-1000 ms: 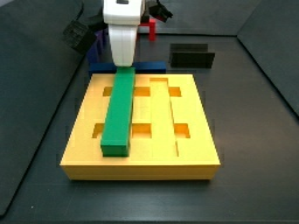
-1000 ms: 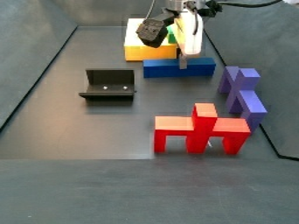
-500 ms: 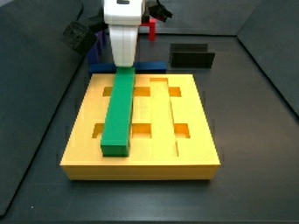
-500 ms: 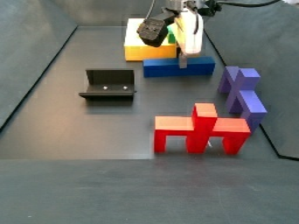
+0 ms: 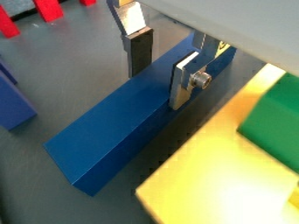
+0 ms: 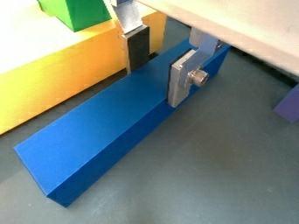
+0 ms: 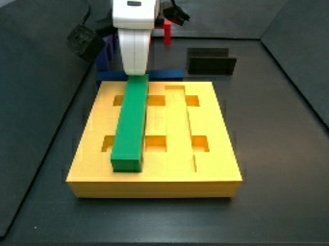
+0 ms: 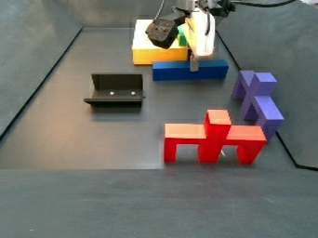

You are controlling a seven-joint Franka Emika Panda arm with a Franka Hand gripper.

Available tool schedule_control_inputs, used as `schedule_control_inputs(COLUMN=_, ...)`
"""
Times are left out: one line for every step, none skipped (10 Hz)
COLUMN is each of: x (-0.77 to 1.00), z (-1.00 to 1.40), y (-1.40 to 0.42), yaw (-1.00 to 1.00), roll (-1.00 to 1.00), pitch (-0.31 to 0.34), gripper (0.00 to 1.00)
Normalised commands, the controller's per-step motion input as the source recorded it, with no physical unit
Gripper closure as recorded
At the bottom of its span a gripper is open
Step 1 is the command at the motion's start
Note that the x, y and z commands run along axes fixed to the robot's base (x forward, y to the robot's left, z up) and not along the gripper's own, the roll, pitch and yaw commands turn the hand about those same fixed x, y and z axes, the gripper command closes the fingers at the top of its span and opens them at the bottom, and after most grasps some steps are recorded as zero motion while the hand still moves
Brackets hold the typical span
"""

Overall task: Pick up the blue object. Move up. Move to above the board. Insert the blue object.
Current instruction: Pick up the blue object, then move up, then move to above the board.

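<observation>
The blue object [image 5: 105, 140] is a long dark blue bar lying on the floor beside the board [image 5: 222, 166]. It also shows in the other wrist view [image 6: 93, 140] and in a side view [image 8: 192, 72]. My gripper [image 5: 162, 70] straddles the middle of it, with one finger on each long side and both against the bar. In a side view the gripper [image 7: 134, 65] stands just behind the yellow board [image 7: 193, 125]. A long green bar [image 7: 133, 120] lies in one of the board's grooves.
The fixture [image 8: 115, 90] stands on the floor left of the blue bar. A violet stepped block [image 8: 258, 95] and a red block [image 8: 214, 138] lie to the right and nearer the camera. Dark walls enclose the floor.
</observation>
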Motion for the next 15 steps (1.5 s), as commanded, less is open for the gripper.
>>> schedule_control_inputs(x=0.00, z=0.00, y=0.00, yaw=0.00, roll=0.00, pitch=0.000, gripper=1.00)
schedule_control_inputs(x=0.00, z=0.00, y=0.00, yaw=0.00, roll=0.00, pitch=0.000, gripper=1.00)
schedule_control_inputs(x=0.00, z=0.00, y=0.00, yaw=0.00, roll=0.00, pitch=0.000, gripper=1.00)
schedule_control_inputs(x=0.00, z=0.00, y=0.00, yaw=0.00, roll=0.00, pitch=0.000, gripper=1.00)
schedule_control_inputs(x=0.00, z=0.00, y=0.00, yaw=0.00, roll=0.00, pitch=0.000, gripper=1.00)
schedule_control_inputs(x=0.00, z=0.83, y=0.00, yaw=0.00, roll=0.00, pitch=0.000, gripper=1.00)
schedule_control_inputs(x=0.02, z=0.84, y=0.01, yaw=-0.04, roll=0.00, pitch=0.008, gripper=1.00)
schedule_control_inputs(x=-0.03, z=0.58, y=0.01, yaw=-0.04, roll=-0.01, pitch=0.061, gripper=1.00)
schedule_control_inputs(x=0.01, z=0.29, y=0.00, yaw=-0.03, roll=-0.05, pitch=0.054, gripper=1.00)
schedule_control_inputs(x=0.00, z=1.40, y=0.00, yaw=0.00, roll=0.00, pitch=0.000, gripper=1.00)
schedule_control_inputs(x=-0.02, z=1.40, y=0.00, yaw=0.00, roll=0.00, pitch=0.030, gripper=1.00)
schedule_control_inputs(x=-0.05, z=1.40, y=-0.01, yaw=0.00, roll=-0.04, pitch=0.033, gripper=1.00)
schedule_control_inputs(x=-0.02, z=1.40, y=0.00, yaw=-0.01, roll=-0.08, pitch=0.019, gripper=1.00)
schedule_control_inputs(x=0.01, z=1.40, y=0.00, yaw=-0.01, roll=-0.07, pitch=0.059, gripper=1.00)
schedule_control_inputs(x=0.00, z=1.40, y=-0.01, yaw=-0.01, roll=-0.06, pitch=0.087, gripper=1.00)
